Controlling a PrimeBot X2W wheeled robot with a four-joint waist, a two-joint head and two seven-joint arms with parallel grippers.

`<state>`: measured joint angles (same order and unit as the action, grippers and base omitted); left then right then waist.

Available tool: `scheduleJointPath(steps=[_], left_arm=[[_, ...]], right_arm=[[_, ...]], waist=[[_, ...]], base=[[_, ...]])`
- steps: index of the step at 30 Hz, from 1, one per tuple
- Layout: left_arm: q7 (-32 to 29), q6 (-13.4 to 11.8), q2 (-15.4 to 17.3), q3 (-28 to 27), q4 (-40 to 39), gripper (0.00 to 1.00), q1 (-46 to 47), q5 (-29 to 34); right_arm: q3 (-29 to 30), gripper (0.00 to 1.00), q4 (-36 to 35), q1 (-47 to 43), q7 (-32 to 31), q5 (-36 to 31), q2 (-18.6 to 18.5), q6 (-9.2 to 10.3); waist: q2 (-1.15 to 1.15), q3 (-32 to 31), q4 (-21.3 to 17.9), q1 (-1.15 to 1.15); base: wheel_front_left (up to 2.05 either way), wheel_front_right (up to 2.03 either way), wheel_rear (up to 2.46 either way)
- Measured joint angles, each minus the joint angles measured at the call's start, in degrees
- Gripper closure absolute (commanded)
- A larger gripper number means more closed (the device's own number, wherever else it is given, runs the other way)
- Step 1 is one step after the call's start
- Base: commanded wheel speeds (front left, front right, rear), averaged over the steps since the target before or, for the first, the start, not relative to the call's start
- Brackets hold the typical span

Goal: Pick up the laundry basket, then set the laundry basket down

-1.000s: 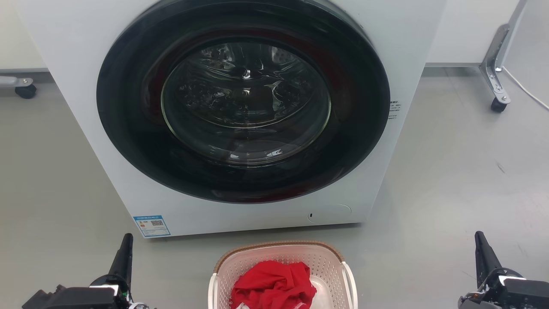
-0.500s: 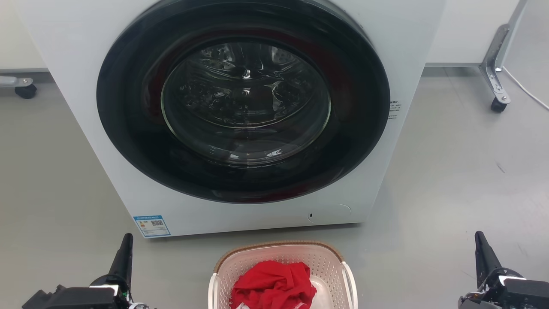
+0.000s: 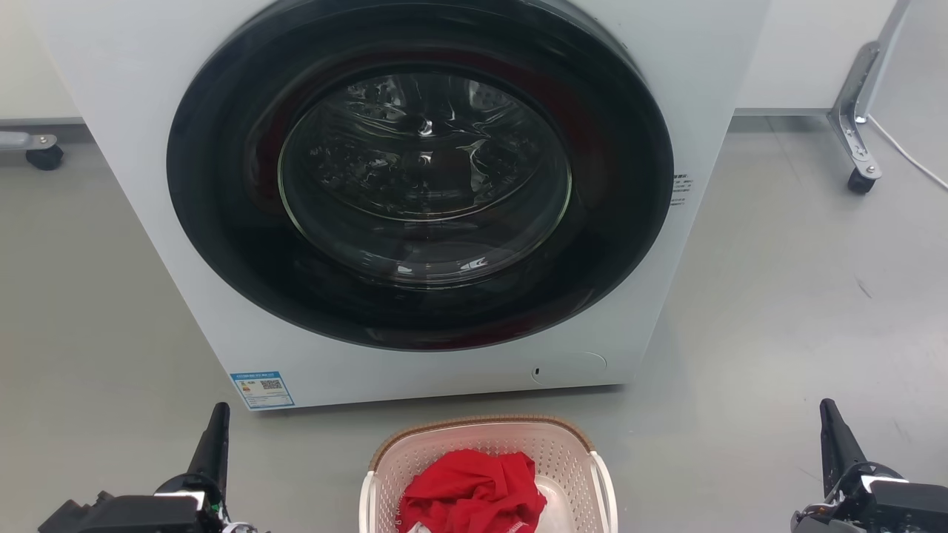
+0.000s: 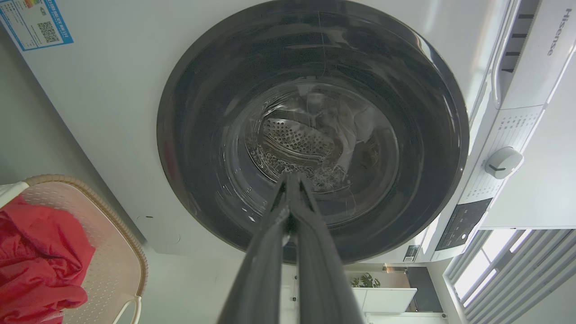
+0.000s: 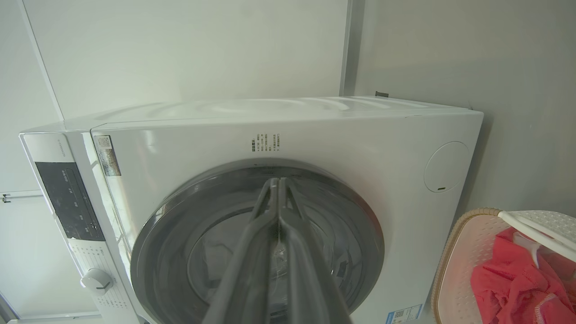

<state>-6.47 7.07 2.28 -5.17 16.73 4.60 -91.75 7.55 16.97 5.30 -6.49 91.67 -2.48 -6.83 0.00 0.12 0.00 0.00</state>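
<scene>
1 laundry basket (image 3: 564, 450) sits on the floor (image 3: 778, 296), near and central, just in front of 1 washing machine (image 3: 703, 89), holding 1 red garment (image 3: 474, 492). Left gripper (image 3: 218, 414) and right gripper (image 3: 829, 414), 2 in all, flank it well apart, both with jaws pressed together.

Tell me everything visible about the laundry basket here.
The laundry basket is a rounded-rectangular pale pink-cream plastic tub with perforated walls, a brown woven-look rim and white side handles. It stands upright on the grey floor before the washing machine, apart from it, holding a crumpled red garment. The left gripper and right gripper flank it without touching.
</scene>
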Motion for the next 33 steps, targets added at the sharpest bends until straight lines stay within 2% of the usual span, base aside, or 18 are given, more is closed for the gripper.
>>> scheduleJointPath(steps=[11, 12, 18, 33], left_arm=[[0.0, 0.0, 0.0, 0.0, 0.0, 1.0, 0.0, 0.0], [0.0, 0.0, -0.1, 0.0, 0.3, 0.0, -0.2, 0.0], [0.3, -0.1, -0.7, 0.6, 2.7, 0.0, -2.9, 0.0], [3.1, -0.6, -0.6, 3.3, 0.7, 0.0, -3.0, 2.4]], right_arm=[[0.0, 1.0, 0.0, 0.0, 0.0, 0.0, 0.0, 0.0], [-0.1, 0.0, 0.3, -0.1, 0.0, 0.0, 0.1, 0.02], [-0.8, 0.0, 2.7, -2.6, 0.5, 0.0, 0.9, 0.27], [-3.5, 0.0, 1.7, -2.6, 3.1, -2.2, 0.9, 0.37]], waist=[[0.0, 0.0, 0.0, 0.0], [0.0, 0.0, 0.0, 0.0], [0.0, 0.0, 0.0, 0.0], [0.0, 0.0, 0.0, 0.0]], base=[[0.0, 0.0, 0.0], [0.0, 0.0, 0.0], [0.0, 0.0, 0.0], [0.0, 0.0, 0.0]])
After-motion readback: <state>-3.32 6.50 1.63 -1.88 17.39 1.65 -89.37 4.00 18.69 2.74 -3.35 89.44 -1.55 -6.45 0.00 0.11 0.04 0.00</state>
